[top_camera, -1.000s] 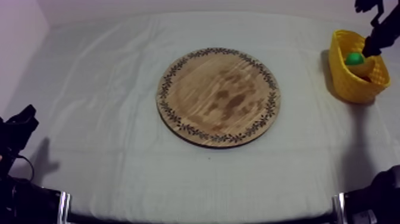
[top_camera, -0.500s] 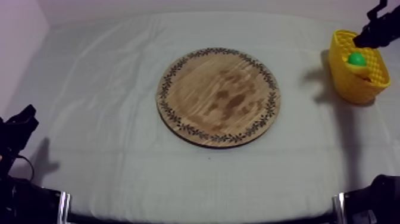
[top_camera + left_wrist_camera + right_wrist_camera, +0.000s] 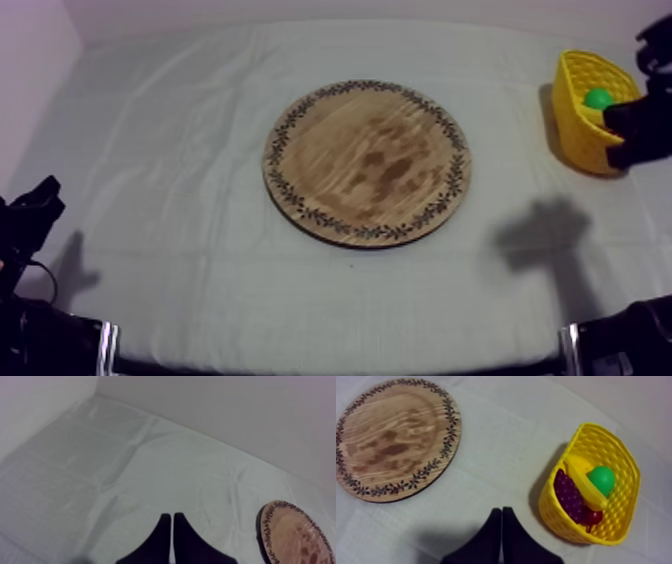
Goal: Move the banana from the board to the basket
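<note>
Top view: at the far left, the left hand [image 3: 40, 197] sits low by the edge of the bench [image 3: 170, 140], which is draped in a grey-white cloth. In the left wrist view its two black fingers [image 3: 162, 533] lie pressed together in a narrow wedge, holding nothing, over bare cloth, with the board's rim nearby.

In the middle of the bench lies the round wooden board [image 3: 367, 163], flat, with a dark leaf pattern around its rim.

At the far right stands the yellow basket [image 3: 580, 140], well apart from the board. The dark right arm [image 3: 640, 125] overlaps the basket's near side.

In the right wrist view the right hand [image 3: 501, 510] is also narrowed to a wedge and holds nothing. It hangs above the cloth between board and basket. The banana [image 3: 583, 483] lies slanted inside the basket. It rests beside a bunch of purple grapes [image 3: 567, 496] and touches a round green fruit [image 3: 601, 478]. A small red fruit [image 3: 594, 517] sits by its lower end.
</note>
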Tool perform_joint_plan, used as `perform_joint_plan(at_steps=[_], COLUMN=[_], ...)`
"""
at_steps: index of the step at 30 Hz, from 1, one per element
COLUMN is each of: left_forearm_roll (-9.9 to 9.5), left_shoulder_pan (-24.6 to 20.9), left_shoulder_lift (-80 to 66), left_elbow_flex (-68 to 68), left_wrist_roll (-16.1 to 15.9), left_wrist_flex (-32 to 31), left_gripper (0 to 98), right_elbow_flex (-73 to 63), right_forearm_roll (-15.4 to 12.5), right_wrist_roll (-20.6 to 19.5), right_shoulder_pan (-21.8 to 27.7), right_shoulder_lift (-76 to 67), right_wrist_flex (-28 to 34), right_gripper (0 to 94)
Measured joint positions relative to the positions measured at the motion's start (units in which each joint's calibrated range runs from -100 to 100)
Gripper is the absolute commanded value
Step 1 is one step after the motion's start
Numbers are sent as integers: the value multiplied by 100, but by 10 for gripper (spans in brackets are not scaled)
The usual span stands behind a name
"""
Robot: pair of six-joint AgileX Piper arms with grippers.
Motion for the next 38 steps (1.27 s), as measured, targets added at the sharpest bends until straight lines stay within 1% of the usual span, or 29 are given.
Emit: perform_joint_plan(at_steps=[5, 10, 13, 15, 18, 21, 23, 25, 26, 28, 30, 33, 35, 38], left_forearm_roll=[0, 0, 0, 0, 0, 0, 0, 0, 0, 0, 0, 0, 0, 0], left_shoulder_pan=[0, 0, 0, 0, 0, 0, 0, 0, 0, 0, 0, 0, 0, 0], left_shoulder_lift=[0, 0, 0, 0, 0, 0, 0, 0, 0, 0, 0, 0, 0, 0], left_elbow_flex=[0, 0, 0, 0, 0, 0, 0, 0, 0, 0, 0, 0, 0, 0], left_wrist_roll=[0, 0, 0, 0, 0, 0, 0, 0, 0, 0, 0, 0, 0, 0], left_wrist_flex=[0, 0, 0, 0, 0, 0, 0, 0, 0, 0, 0, 0, 0, 0], left_gripper=[1, 1, 1, 1, 1, 1, 1, 1, 1, 1, 1, 1, 1, 1], right_elbow_flex=[796, 1403, 1673, 1822, 2104, 2450, 2670, 2879, 2981, 3134, 3229, 3249, 3262, 3270], right_forearm_roll=[-76, -40, -51, -151, -395, -643, -652, -574, -455, -132, 277, 633, 776, 815], right_wrist_roll=[-91, -255, -347, -331, -160, -41, -39, -118, -184, -359, -616, -1080, -1337, -1562], right_shoulder_pan=[-62, -123, -48, 81, 348, 635, 791, 880, 893, 863, 735, 565, 534, 534], right_shoulder_lift=[-1471, -2862, -3481, -3807, -4073, -4107, -4107, -4114, -4114, -4117, -4117, -4117, -4117, -4117], right_wrist_flex=[-185, -325, -437, -489, -570, -788, -889, -1079, -1209, -1252, -1151, -1169, -1174, -1174], right_gripper=[7, 7, 7, 7, 7, 7, 7, 6, 6, 5, 5, 5, 5, 5])
